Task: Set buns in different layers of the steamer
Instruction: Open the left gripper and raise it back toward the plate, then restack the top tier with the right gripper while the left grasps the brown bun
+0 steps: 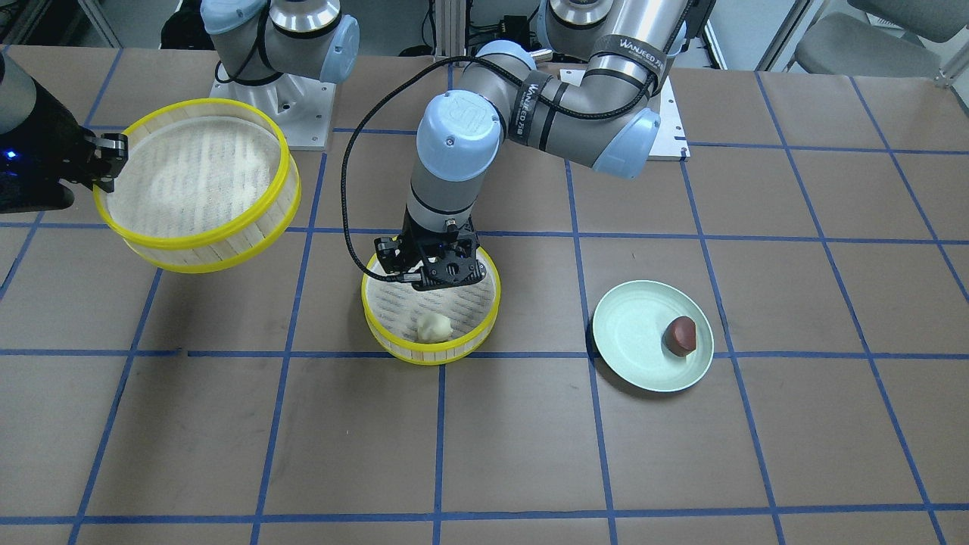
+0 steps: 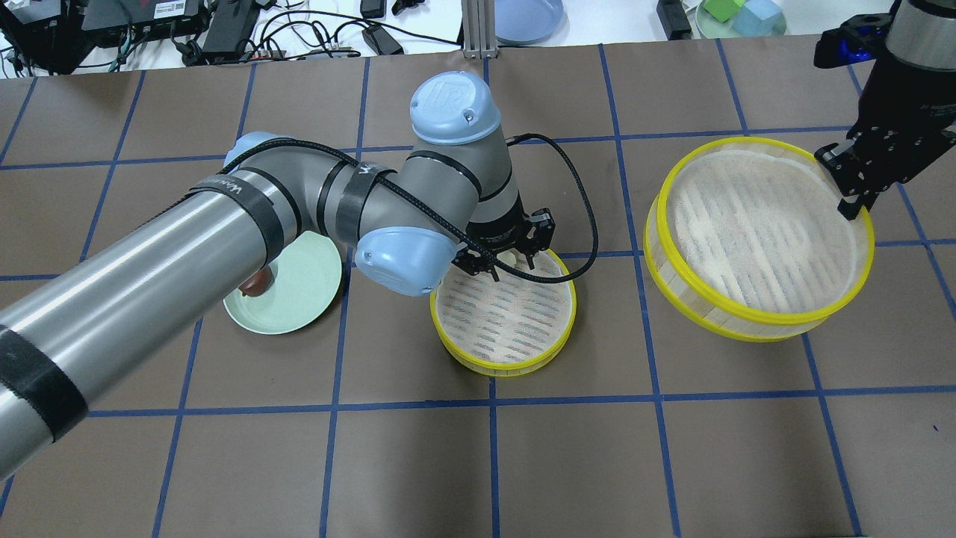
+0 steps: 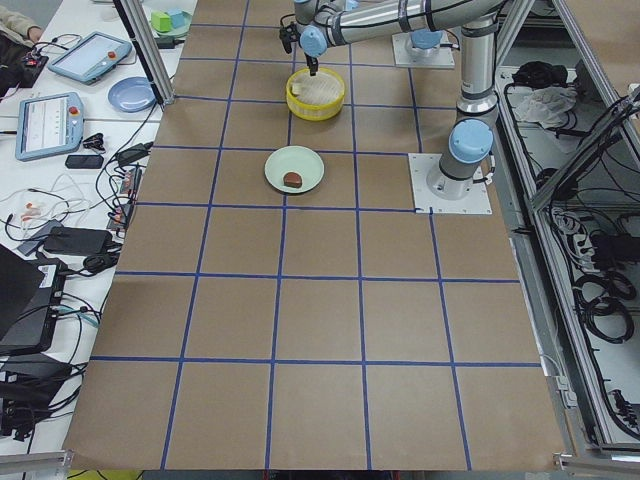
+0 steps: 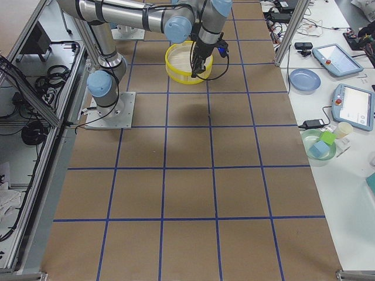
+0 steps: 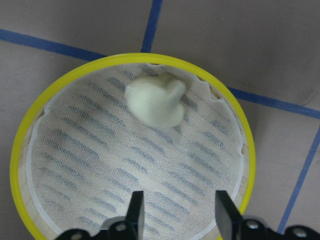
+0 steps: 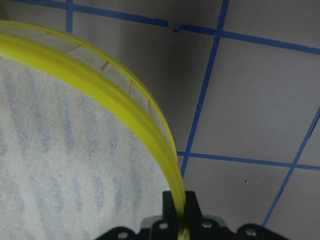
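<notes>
The pale cream bun (image 1: 434, 328) lies in the steamer tier (image 1: 424, 356) on the table centre; the left wrist view shows the bun (image 5: 156, 101) on the tier's woven floor near the yellow rim (image 5: 20, 150). My left gripper (image 1: 431, 276) hangs open and empty just above that tier's near side, its fingertips (image 5: 136, 205) apart from the bun. The dark reddish-brown bun (image 1: 680, 335) sits on the pale green plate (image 1: 636, 333). My right gripper (image 2: 851, 202) is shut on the rim of the second steamer tier (image 2: 747, 314), held tilted above the table and empty.
A blue plate (image 2: 526, 19), a green bowl of blocks (image 2: 739, 15) and cables lie on the white strip beyond the table's far edge. The arms' base plates (image 1: 276, 106) stand at the robot's side of the table.
</notes>
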